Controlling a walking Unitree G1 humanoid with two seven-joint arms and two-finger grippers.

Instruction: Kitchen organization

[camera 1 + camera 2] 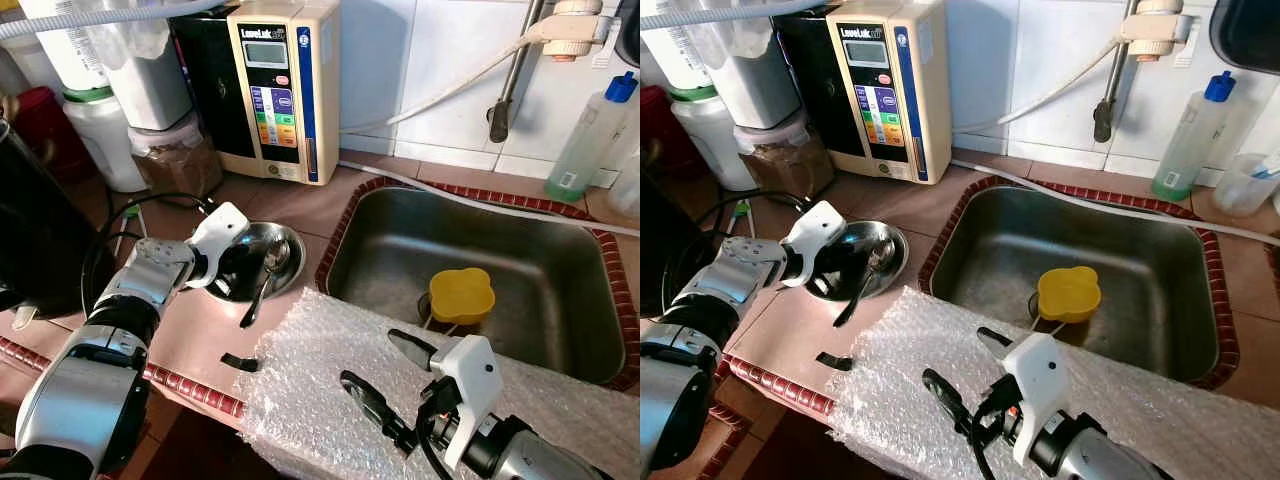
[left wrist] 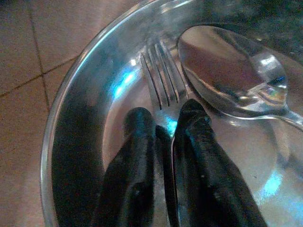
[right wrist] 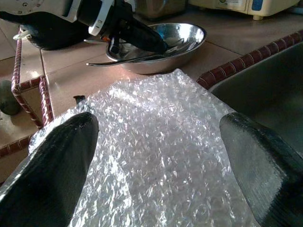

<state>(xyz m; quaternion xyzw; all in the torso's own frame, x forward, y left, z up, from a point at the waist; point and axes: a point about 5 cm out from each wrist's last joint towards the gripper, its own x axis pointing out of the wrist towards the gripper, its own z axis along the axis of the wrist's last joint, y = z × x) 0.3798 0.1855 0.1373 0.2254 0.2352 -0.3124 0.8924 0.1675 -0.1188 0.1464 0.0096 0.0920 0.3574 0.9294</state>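
Observation:
A steel bowl [image 1: 291, 244] sits on the tiled counter left of the sink, holding a fork [image 2: 160, 80] and a spoon [image 2: 230, 70]. The spoon's handle [image 1: 257, 298] sticks out over the bowl's near rim. My left gripper [image 2: 165, 116] reaches down into the bowl, its fingers [image 2: 137, 161] shut on the fork's neck. My right gripper [image 1: 384, 367] hovers open above a sheet of bubble wrap [image 1: 320, 380] at the counter's front edge, nothing between its fingers [image 3: 57, 161].
The steel sink [image 1: 520, 250] holds a yellow flower-shaped cup [image 1: 461, 294]. A water ioniser [image 1: 280, 80], jars and a black appliance [image 1: 40, 230] crowd the back left. A small black piece [image 1: 240, 362] lies near the counter's edge. A green bottle [image 1: 590, 135] stands behind the sink.

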